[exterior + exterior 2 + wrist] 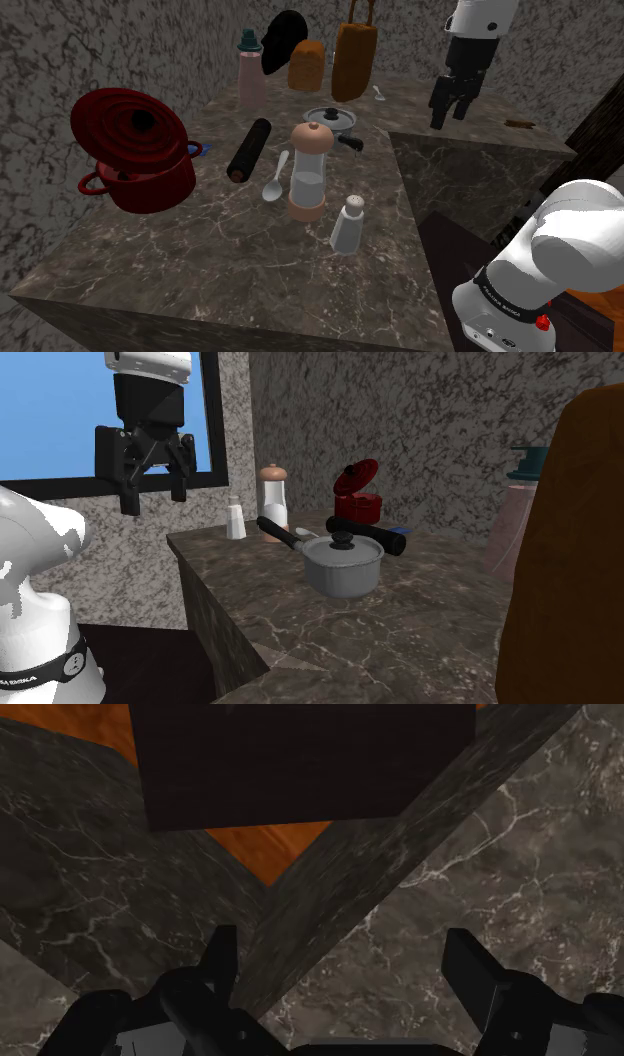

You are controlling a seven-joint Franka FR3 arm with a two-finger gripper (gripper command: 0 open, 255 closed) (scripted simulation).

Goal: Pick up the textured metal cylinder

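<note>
A dark marble-patterned counter (pixel 200 260) with pale veins stands in a corner of mottled grey, stone-look walls (pixel 90 50), and its top runs on along the back wall towards the shoulder view's right. In the second exterior view, a window (pixel 50 412) with a dark frame shows flat blue beside the wall. Next to the counter the floor (pixel 268 852) is orange-brown wood with a dark wooden piece of furniture (pixel 300 759) over it, and the light is dim.
</note>
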